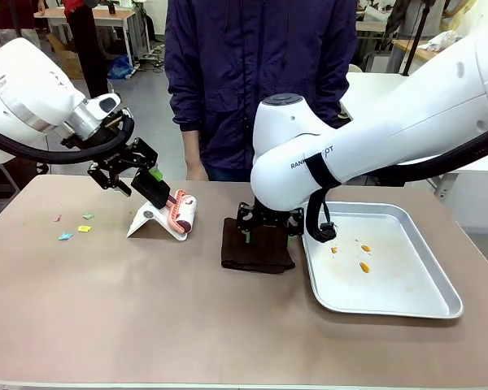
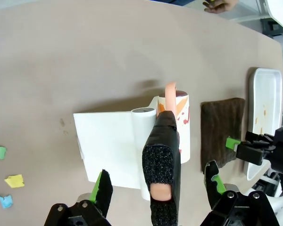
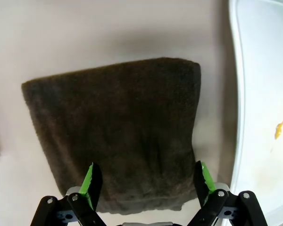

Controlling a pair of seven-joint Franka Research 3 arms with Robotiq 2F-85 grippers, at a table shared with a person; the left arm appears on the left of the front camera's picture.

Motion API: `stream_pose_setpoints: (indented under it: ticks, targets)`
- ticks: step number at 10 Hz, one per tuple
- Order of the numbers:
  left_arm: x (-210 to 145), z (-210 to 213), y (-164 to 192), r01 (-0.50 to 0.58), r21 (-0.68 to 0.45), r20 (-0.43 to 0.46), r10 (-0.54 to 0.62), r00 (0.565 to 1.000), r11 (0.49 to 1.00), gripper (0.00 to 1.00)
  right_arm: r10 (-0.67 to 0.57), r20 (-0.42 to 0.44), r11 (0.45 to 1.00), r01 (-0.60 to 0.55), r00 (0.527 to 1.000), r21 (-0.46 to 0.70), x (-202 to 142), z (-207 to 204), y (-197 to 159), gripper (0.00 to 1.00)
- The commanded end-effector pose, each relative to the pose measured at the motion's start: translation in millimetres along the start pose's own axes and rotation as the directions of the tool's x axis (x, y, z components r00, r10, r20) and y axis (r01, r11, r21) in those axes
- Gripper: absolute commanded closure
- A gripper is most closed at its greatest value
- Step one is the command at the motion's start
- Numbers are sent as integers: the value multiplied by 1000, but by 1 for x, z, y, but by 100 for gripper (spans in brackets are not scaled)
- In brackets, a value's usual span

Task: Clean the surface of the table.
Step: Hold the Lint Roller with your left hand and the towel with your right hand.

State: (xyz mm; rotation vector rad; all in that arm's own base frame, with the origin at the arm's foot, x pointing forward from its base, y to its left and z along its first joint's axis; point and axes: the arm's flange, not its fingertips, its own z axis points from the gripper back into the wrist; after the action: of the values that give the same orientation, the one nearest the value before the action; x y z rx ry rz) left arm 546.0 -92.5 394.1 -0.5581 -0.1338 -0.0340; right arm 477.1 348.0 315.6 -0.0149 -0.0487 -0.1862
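Two grippers hang over the table (image 1: 146, 325), which spreads brown beneath everything here, and both stand with their fingers spread wide, holding nothing. The left gripper (image 2: 158, 179) matters most. In its wrist view the roller handle (image 2: 162, 141) runs straight between its two fingers, long axis from 6 to 12 o'clock, with the sticky roller (image 2: 181, 117) at the 12 o'clock end, resting on a white stand (image 2: 108, 146). The fingers flank the handle at 9 and 3 o'clock, apart from it on both sides, so I judge a plain squeeze would catch it. Seen from the front, the left gripper (image 1: 150, 175) sits just above the roller (image 1: 183, 213), and the paper scraps (image 1: 73, 227) lie on the tabletop at 9 o'clock of the stand, well nearer this arm than the other. The right gripper (image 3: 147, 175) hovers over the near edge of a dark cloth (image 3: 118, 127), which stretches away toward 12 o'clock, with a tray (image 3: 259, 94) at 3 o'clock. I cannot tell whether its fingers touch the cloth.
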Motion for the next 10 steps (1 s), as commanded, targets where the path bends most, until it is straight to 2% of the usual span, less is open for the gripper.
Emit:
stream_pose_setpoints:
  ticks: [1,7,10]
  targets:
    - [4,1,0,-14,0,3,14,1000,1000,0,-37,-18,999,37,999,18,4,1,1,0]
    - [12,-3,1,3,-14,0,-3,1000,1000,0,-75,-10,997,76,997,34,12,-13,-10,0]
    - [13,-4,0,-2,-20,-12,2,1000,1000,0,-101,-37,994,102,994,26,13,-14,-11,0]
